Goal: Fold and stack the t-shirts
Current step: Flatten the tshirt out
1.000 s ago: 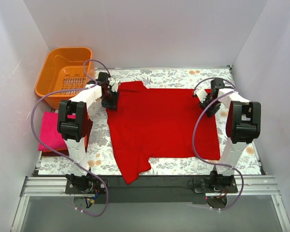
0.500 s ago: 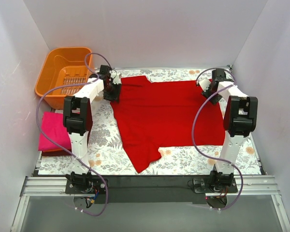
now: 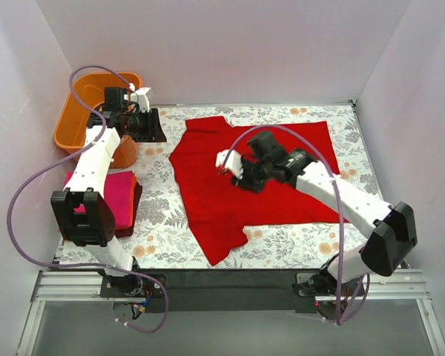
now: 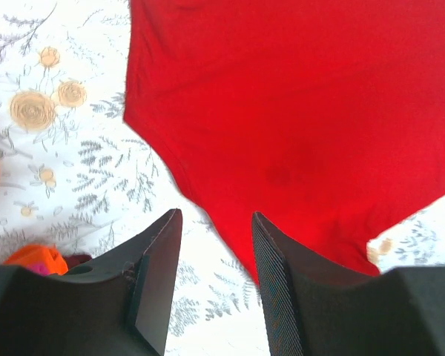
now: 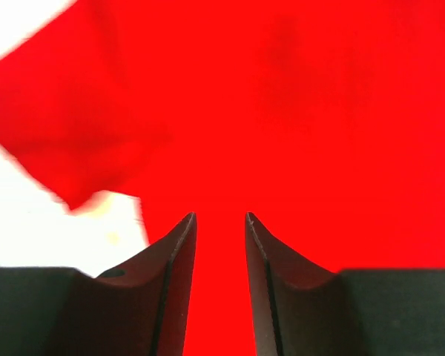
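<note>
A bright red t-shirt (image 3: 259, 185) lies spread flat on the floral cloth, one sleeve pointing to the near edge. My right gripper (image 3: 237, 174) hovers over the middle-left of the shirt, open and empty; in the right wrist view its fingers (image 5: 179, 252) frame bare red cloth (image 5: 319, 111). My left gripper (image 3: 157, 127) is open and empty, raised beside the shirt's far left corner. In the left wrist view the red shirt (image 4: 304, 96) fills the upper right. A folded stack of magenta-pink, orange and dark red shirts (image 3: 119, 199) lies at the left edge.
An orange slotted basket (image 3: 67, 122) stands at the far left corner, just behind my left arm. The grey-and-orange floral cloth (image 3: 156, 215) covers the table. White walls close in on the left, back and right.
Both grippers were at the red shirt's far corners; now they are off it. The left arm has swung back toward the basket. The right arm has moved over the shirt's middle.
</note>
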Robot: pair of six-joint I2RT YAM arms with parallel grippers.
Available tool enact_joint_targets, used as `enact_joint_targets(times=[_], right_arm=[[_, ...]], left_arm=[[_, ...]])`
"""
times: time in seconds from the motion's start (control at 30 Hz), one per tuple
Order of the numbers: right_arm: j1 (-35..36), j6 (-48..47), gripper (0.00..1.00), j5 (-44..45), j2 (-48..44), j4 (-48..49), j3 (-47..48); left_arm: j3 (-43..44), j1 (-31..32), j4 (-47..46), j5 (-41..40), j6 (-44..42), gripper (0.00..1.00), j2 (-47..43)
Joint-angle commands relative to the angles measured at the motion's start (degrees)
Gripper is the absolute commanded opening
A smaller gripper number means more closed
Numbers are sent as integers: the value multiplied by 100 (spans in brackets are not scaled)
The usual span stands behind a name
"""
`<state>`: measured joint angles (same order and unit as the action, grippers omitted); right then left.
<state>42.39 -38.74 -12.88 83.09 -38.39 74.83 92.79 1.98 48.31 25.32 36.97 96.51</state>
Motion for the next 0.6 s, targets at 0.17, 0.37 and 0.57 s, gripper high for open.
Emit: enact_joint_targets(times=[0.17,0.37,0.57], right_arm=[[1789,1131,35,-399,1340,164,425],[2607,1711,33,-171,2288,499,945],[2722,2002,37,49,2747,815,885]], left_arm=[[-253,-549,372,448,328,42,-738],[-631,-734,372,439,346,42,-1107],[-710,-787,381,412,346,42,-1301]])
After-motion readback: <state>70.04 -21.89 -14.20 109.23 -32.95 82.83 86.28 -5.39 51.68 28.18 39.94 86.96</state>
